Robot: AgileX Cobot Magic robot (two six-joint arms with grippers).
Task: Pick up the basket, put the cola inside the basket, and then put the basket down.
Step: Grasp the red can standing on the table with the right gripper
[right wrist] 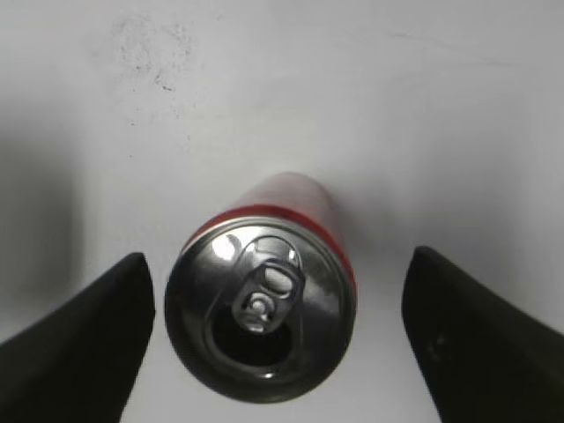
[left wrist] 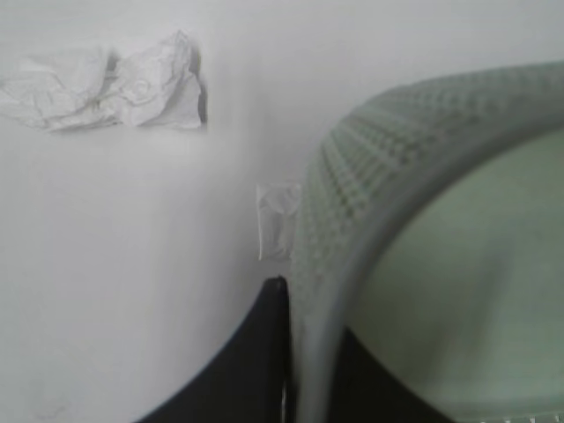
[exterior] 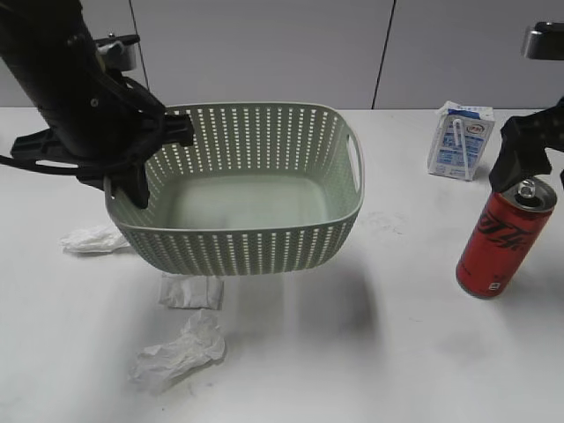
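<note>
Exterior view: basket hangs tilted above the white table, its left rim clamped by the left gripper; cola stands upright at right, carton behind it.

Left wrist view: dark fingers pinch the basket wall from both sides (crumpled tissue lies below).

Right wrist view: right gripper is spread wide, one finger on either side of the can's silver top, touching neither.

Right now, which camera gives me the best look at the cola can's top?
The right wrist view: it looks straight down on the cola can, showing the opened pull-tab, centred between the open fingers. The exterior view shows the can side-on, standing upright. The left wrist view does not show it.
</note>
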